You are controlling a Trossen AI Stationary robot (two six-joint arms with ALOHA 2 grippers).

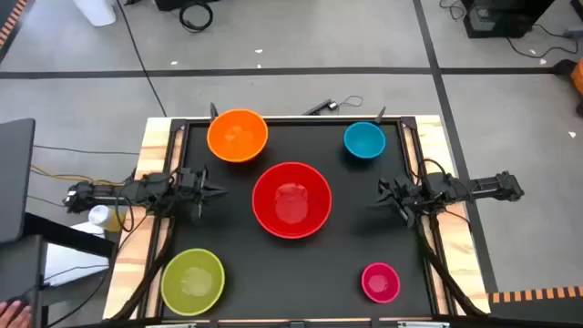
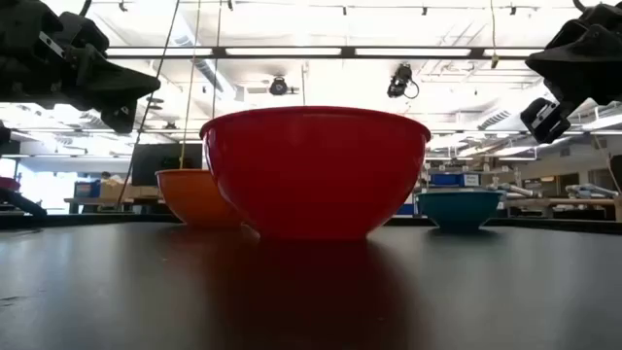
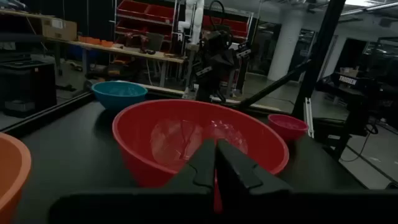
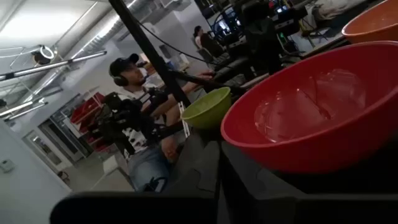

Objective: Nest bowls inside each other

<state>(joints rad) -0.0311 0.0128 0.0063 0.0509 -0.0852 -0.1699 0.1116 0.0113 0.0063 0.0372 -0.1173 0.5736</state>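
Five bowls stand apart, upright on their bases on the black table. The red bowl [image 1: 291, 199] is in the middle, the orange bowl [image 1: 237, 136] at the far left, the blue bowl [image 1: 364, 140] at the far right. The yellow-green bowl [image 1: 193, 281] is at the near left, the pink bowl [image 1: 380, 281] at the near right. My left gripper [image 1: 219, 190] hovers shut to the left of the red bowl, clear of it. My right gripper [image 1: 378, 194] hovers shut to its right, holding nothing.
Wooden rails [image 1: 160, 164] run along the table's left and right edges under the arms. A person [image 4: 140, 93] sits beyond the table's left side. Bare black surface [image 1: 301, 282] lies between the two near bowls.
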